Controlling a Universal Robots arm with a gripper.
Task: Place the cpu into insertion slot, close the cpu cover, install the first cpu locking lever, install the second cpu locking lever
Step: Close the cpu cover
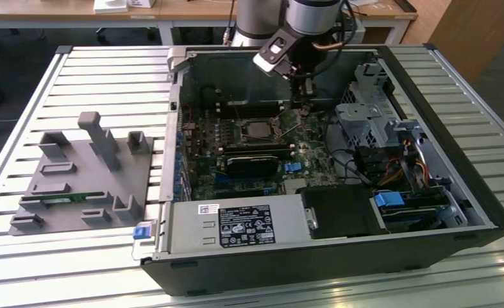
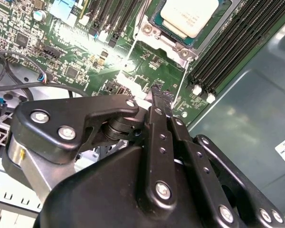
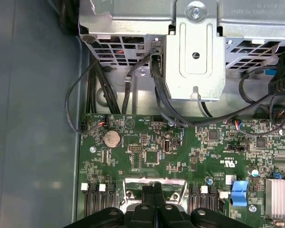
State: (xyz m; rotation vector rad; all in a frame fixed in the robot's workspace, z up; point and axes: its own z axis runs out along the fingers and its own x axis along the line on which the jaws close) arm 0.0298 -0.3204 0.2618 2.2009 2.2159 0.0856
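Observation:
The cpu (image 2: 190, 16) shows its pale silver top and lies flat in the insertion slot (image 2: 149, 31) on the green motherboard. The cpu cover (image 2: 180, 45) lies as a metal frame around the chip. Two thin wire locking levers (image 2: 128, 59) run out from the socket's corners. My gripper (image 2: 159, 92) hovers over the board just beside the socket, fingers pressed together, nothing visible between them. In the exterior view the gripper (image 1: 302, 96) hangs inside the open case, to the right of the cpu (image 1: 256, 128) and a little behind it. In the first wrist view the gripper (image 3: 155, 186) sits above the socket's metal edge.
Black memory slots (image 2: 228, 47) flank the socket. A metal drive cage (image 3: 194, 52) with black cables (image 3: 166, 109) stands to the right of the gripper. A black heatsink block (image 1: 252, 163) and power supply (image 1: 239, 228) lie nearer the case front. A grey fixture tray (image 1: 85, 179) sits at the exterior view's left.

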